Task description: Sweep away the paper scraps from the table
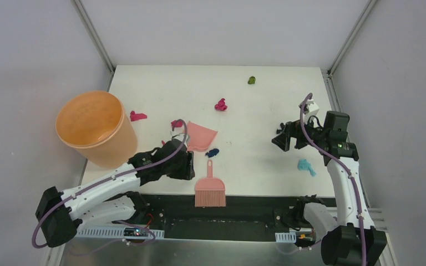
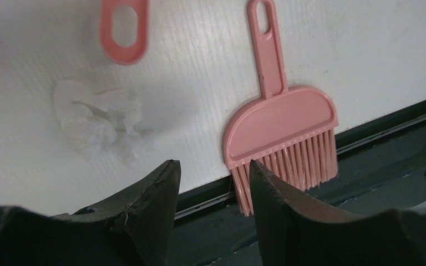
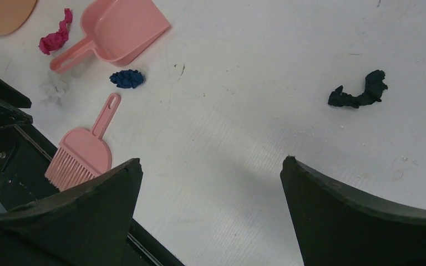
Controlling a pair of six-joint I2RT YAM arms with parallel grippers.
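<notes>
Paper scraps lie scattered on the white table (image 1: 266, 111): magenta ones (image 1: 221, 105) (image 1: 138, 116), an olive-green one (image 1: 252, 80), a dark blue one (image 1: 213, 152) and a teal one (image 1: 306, 167). A white wad (image 2: 97, 116) shows in the left wrist view and a black one (image 3: 360, 94) in the right wrist view. My left gripper (image 1: 186, 166) (image 2: 213, 166) is open and empty, low at the table's front edge, just left of the pink brush (image 1: 210, 191) (image 2: 280, 122). My right gripper (image 1: 282, 138) (image 3: 211, 160) is wide open and empty above the right half of the table.
A pink dustpan (image 1: 201, 136) (image 3: 116, 30) lies mid-table with its handle (image 2: 123, 33) toward my left arm. A big orange bucket (image 1: 94, 127) stands at the left edge. Metal frame posts rise at the back corners. The black front edge (image 2: 366, 127) runs under the brush bristles.
</notes>
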